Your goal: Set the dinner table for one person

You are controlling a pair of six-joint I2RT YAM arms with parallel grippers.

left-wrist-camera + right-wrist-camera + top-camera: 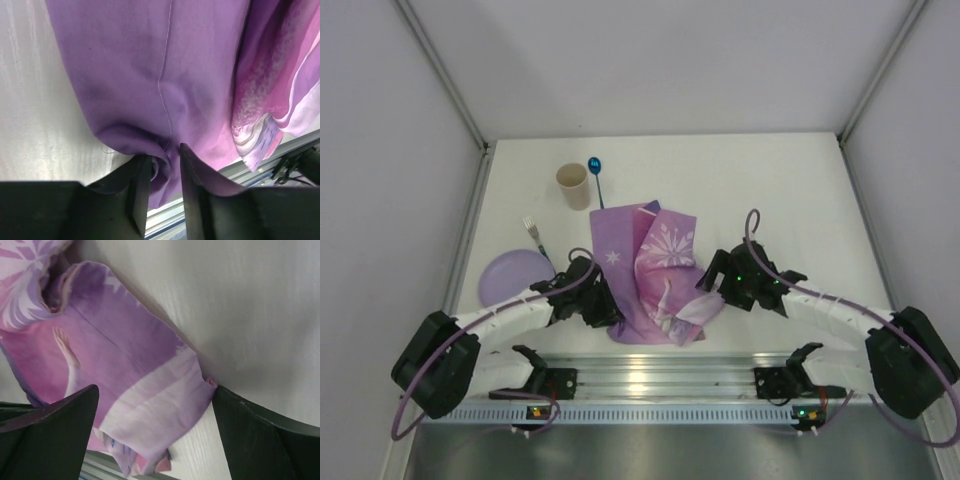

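Note:
The purple-pink princess placemat (655, 275) lies crumpled and folded on the white dinner table (790, 190), near its ribbed rail. My left gripper (603, 312) is closing on the placemat's near left corner; in the left wrist view a purple fold (162, 172) is between the fingers. My right gripper (712, 283) is open at the placemat's right edge; the right wrist view shows the cloth (145, 405) lying between the spread fingers, its corner touching the right finger (250, 425). A lilac plate (510, 277), a fork (535, 238), a beige cup (573, 185) and a blue spoon (597, 175) sit at the left.
The aluminium rail (650, 375) runs along the near edge between the arm bases. White walls enclose the table on the left, right and far sides.

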